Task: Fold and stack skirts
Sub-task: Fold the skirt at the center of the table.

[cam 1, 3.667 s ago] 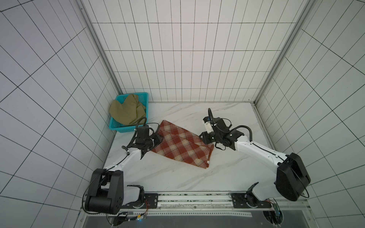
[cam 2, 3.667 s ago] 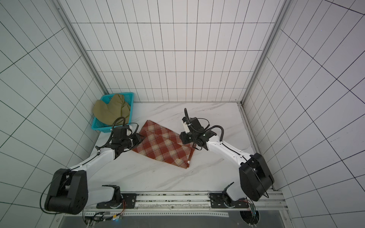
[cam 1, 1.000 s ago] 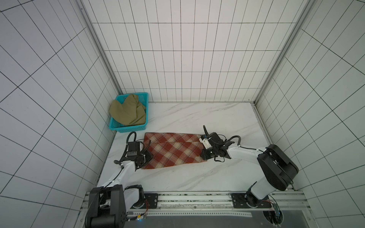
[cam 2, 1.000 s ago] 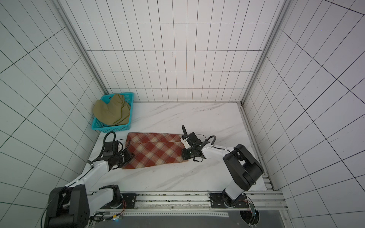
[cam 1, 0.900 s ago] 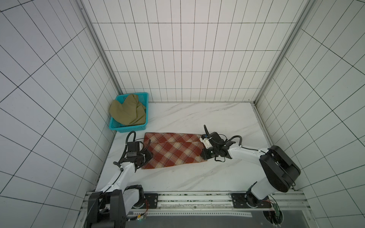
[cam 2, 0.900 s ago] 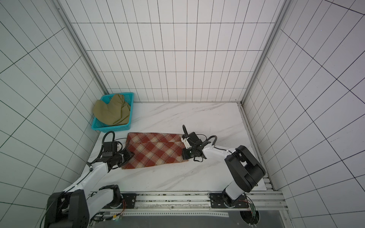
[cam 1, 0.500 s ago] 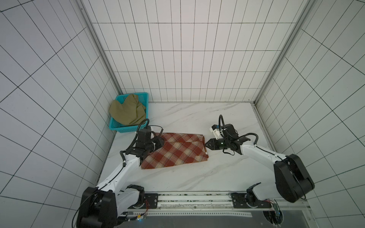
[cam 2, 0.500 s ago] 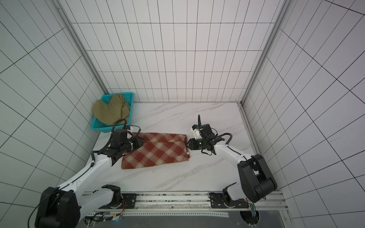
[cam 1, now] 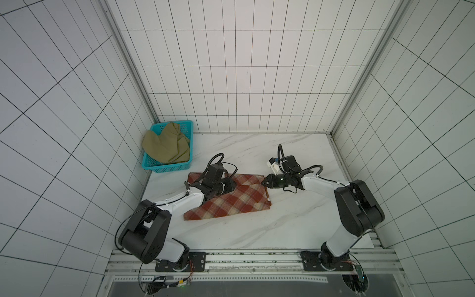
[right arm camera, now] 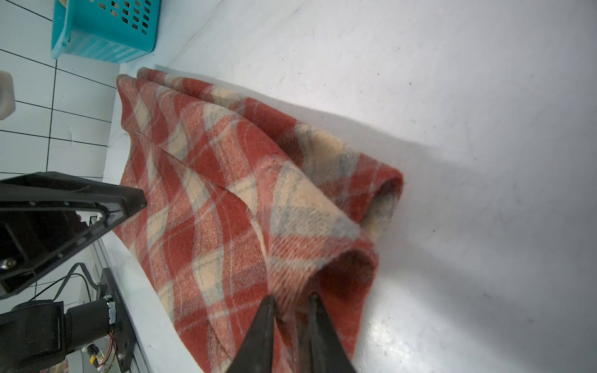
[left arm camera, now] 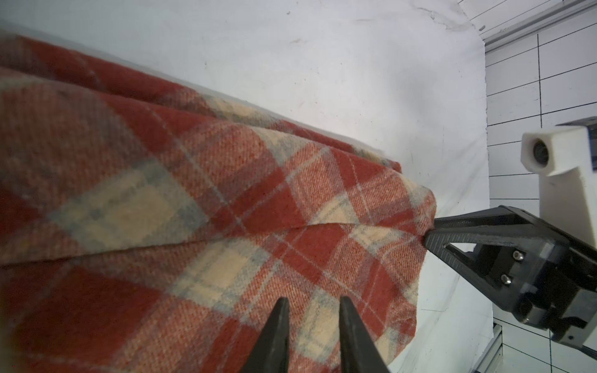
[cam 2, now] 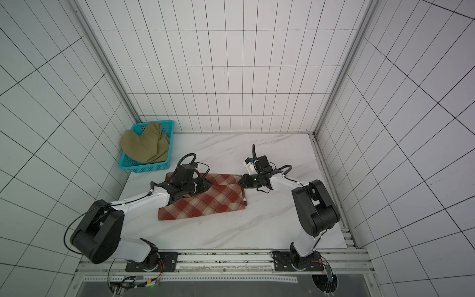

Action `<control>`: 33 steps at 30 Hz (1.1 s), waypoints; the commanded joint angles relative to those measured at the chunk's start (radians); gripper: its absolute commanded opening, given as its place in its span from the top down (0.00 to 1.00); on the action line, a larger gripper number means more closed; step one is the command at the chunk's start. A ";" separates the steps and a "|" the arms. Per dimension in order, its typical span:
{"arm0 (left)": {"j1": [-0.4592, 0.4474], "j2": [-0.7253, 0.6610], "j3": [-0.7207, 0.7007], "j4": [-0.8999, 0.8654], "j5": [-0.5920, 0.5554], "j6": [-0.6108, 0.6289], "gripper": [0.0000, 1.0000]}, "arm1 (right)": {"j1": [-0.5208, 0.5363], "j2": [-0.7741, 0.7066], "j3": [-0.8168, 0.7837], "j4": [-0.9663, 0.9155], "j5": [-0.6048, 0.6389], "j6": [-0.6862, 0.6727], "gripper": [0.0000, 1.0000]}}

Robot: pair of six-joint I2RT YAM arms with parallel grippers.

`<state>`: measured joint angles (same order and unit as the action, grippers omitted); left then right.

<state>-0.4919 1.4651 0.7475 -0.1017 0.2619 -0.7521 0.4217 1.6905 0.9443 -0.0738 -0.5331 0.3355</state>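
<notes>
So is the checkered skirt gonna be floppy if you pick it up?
Probably floppy: the plaid skirt lies in soft rounded folds and puckers near the right tool's fingers. It looks thick and woolly, so likely not slippery.

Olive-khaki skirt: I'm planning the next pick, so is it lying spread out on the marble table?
No, the olive-khaki skirt sits bunched inside the teal basket by the wall.

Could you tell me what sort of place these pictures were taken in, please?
Most likely a robot lab test cell, not a home: white tiled walls box in a marble-look tabletop, and two robot arms are mounted on a metal rail at its front.
</notes>
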 commanded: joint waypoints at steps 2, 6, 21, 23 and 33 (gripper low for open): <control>-0.016 0.059 0.050 0.073 -0.018 -0.020 0.73 | -0.006 -0.041 0.124 -0.045 0.001 -0.009 0.69; -0.017 0.101 0.067 0.081 -0.016 -0.021 0.73 | 0.008 -0.093 0.135 -0.073 0.016 -0.010 0.62; -0.022 0.116 0.094 0.086 0.013 -0.022 0.74 | -0.004 0.118 0.153 -0.016 0.040 0.001 0.90; -0.029 0.118 0.098 0.086 0.016 -0.019 0.74 | -0.010 0.137 0.142 -0.004 0.065 0.003 0.92; -0.104 0.166 0.142 0.084 0.027 -0.003 0.74 | -0.035 0.067 0.139 -0.030 0.047 0.008 0.93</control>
<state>-0.5816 1.6085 0.8631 -0.0338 0.2821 -0.7666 0.4084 1.8256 1.0275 -0.0853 -0.4843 0.3443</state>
